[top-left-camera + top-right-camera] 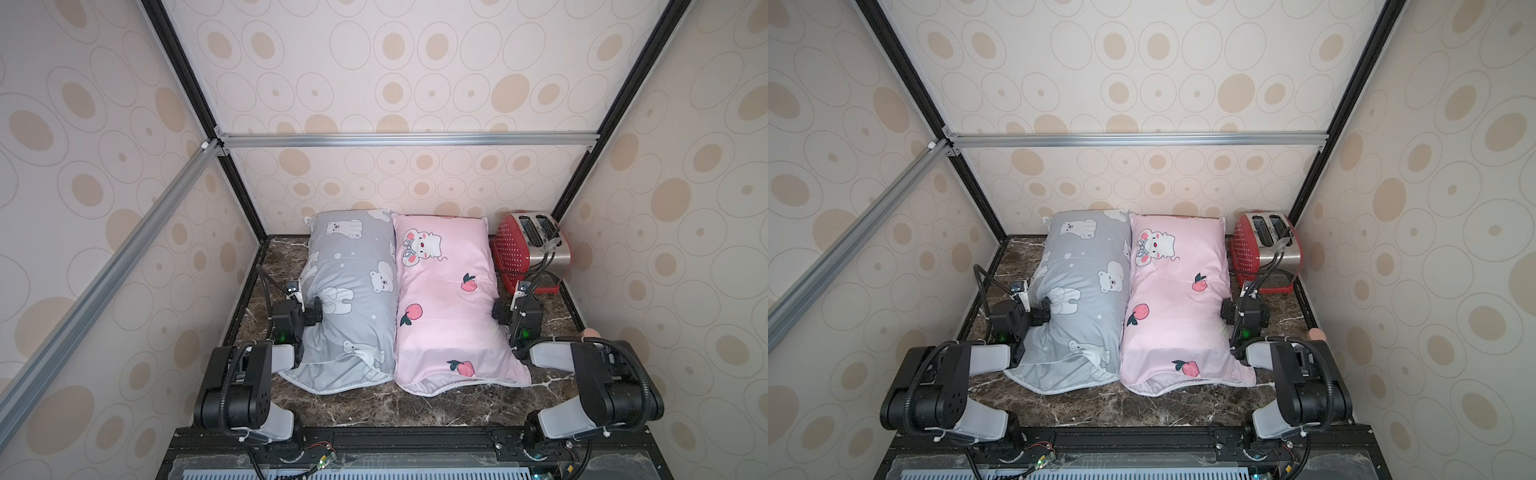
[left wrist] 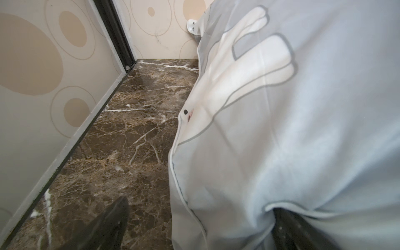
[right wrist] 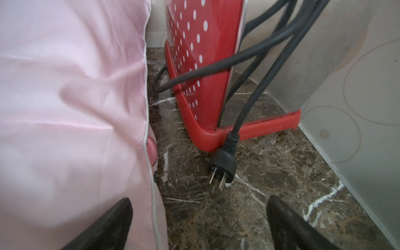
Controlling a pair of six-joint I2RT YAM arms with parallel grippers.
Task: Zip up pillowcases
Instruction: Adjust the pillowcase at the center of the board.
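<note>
Black plug (image 3: 223,161) near pink pillowcase (image 3: 71,97), right wrist view only

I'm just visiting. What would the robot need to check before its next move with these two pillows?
1. Open left end effector: ok, jaws astride the grey pillowcase edge.
2. Open right end effector: ok, astride the pink pillowcase edge.
3. Sight of zipper pulls: cannot tell.
4. Path clear of the toaster plug: not ok, it is just ahead of the right end effector.
5. Both lying side by side on the table: ok.
</note>
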